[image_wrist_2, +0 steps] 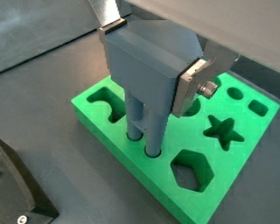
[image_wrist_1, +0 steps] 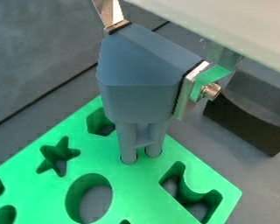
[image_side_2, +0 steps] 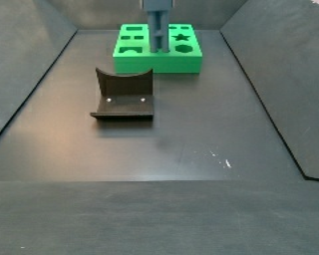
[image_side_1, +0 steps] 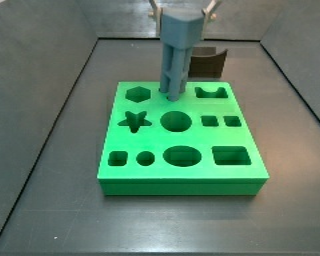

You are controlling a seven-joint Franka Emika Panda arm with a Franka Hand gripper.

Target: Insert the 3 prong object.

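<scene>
My gripper (image_wrist_1: 154, 52) clamps the head of the 3 prong object (image_wrist_1: 140, 96), holding it upright over the green board (image_side_1: 190, 172) with its prong tips down at the board's surface. The wrist views show them entering round holes. In a side view the gripper is cut off above; the fixture (image_side_2: 124, 96) stands apart.

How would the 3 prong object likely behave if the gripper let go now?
The 3 prong object looks rigid, a moulded solid. Tall and narrow, it might tip if released, though its prong tips already sit in the green board. The gripper clamps its head, so slipping seems unlikely.
</scene>
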